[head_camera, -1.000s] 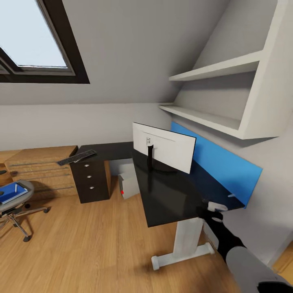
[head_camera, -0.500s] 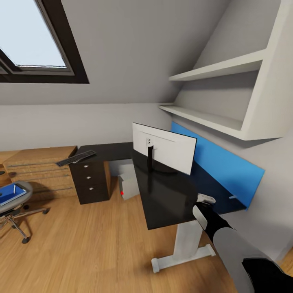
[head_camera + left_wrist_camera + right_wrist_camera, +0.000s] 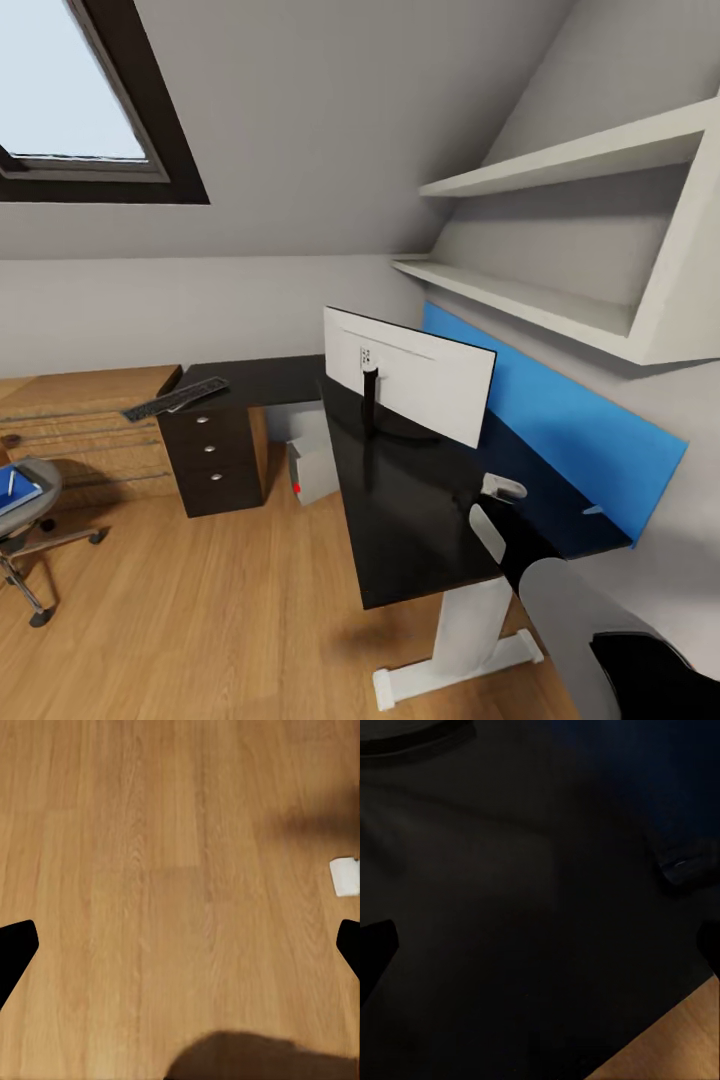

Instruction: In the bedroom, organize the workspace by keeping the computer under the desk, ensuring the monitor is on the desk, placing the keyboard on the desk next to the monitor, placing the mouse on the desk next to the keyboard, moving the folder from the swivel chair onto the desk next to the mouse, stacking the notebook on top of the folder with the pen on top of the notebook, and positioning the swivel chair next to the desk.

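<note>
The desk (image 3: 400, 520) has a glossy black L-shaped top. The monitor (image 3: 420, 375) stands on it with its white back toward me. The keyboard (image 3: 175, 398) lies on the far wing, above the drawer unit. Under the desk's corner sits the computer (image 3: 312, 472). At the far left the swivel chair (image 3: 25, 515) carries the blue folder (image 3: 18, 495) with the white pen (image 3: 10, 483) on it. My right gripper (image 3: 500, 488) (image 3: 540, 952) hovers open over the desk's near end, empty. My left gripper (image 3: 180, 952) hangs open over the wooden floor. The mouse and notebook are out of view.
A blue panel (image 3: 560, 430) backs the desk along the right wall, under two white shelves (image 3: 520, 295). A light wooden drawer chest (image 3: 80, 430) stands left of the dark drawer unit (image 3: 210, 455). Open wooden floor (image 3: 200, 600) lies between chair and desk.
The camera has moved closer to the desk, pushing the chair toward the left edge. My right arm has moved forward over the desk top toward the monitor.
</note>
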